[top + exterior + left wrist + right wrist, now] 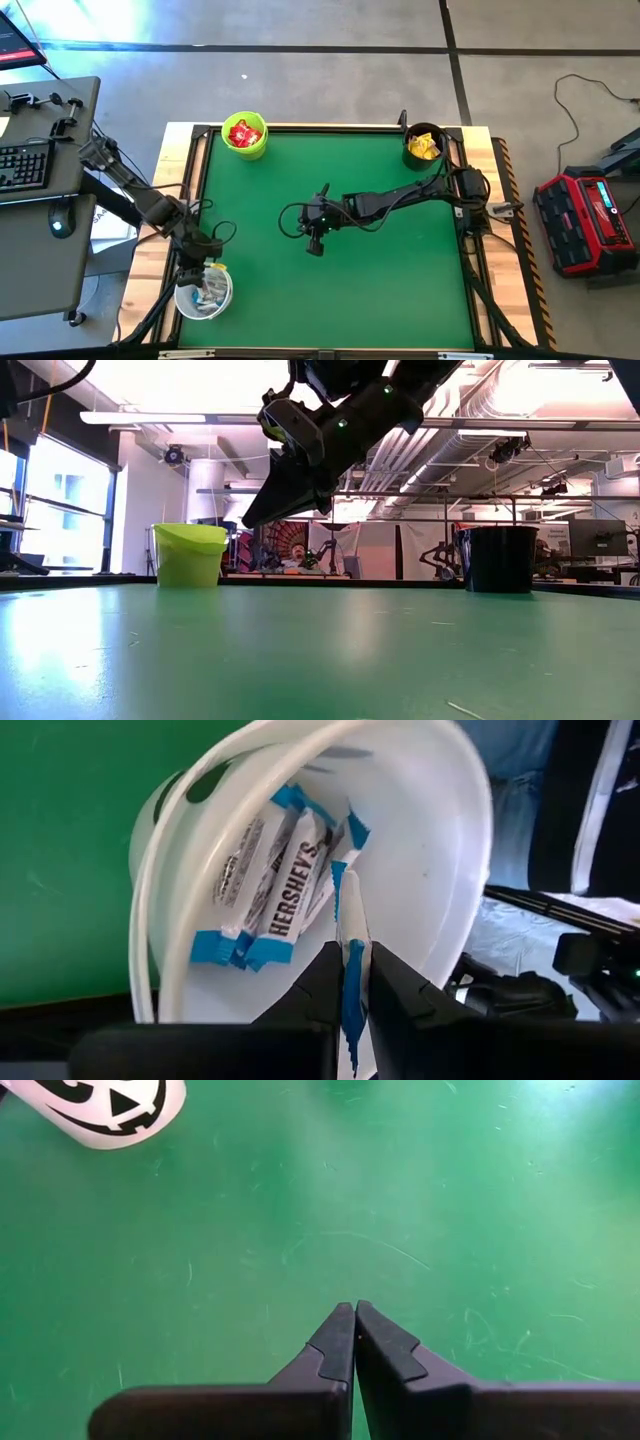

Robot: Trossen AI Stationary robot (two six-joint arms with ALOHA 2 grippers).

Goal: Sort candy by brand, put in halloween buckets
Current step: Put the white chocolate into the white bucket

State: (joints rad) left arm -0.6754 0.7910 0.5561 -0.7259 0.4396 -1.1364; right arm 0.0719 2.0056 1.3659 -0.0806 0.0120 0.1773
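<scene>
The left hand [347, 982] pinches a white-and-blue bar [349, 935] between its fingers, just above the white bucket [204, 292] at the near left corner of the green surface [380, 280]. More such bars [285, 885] lie inside. The right hand [354, 1342] hangs fully closed and empty over the middle of the surface. The lime bucket [245, 136] at the far left holds red packets [244, 132]; the black bucket [424, 146] at the far right holds yellow packets [424, 148]
</scene>
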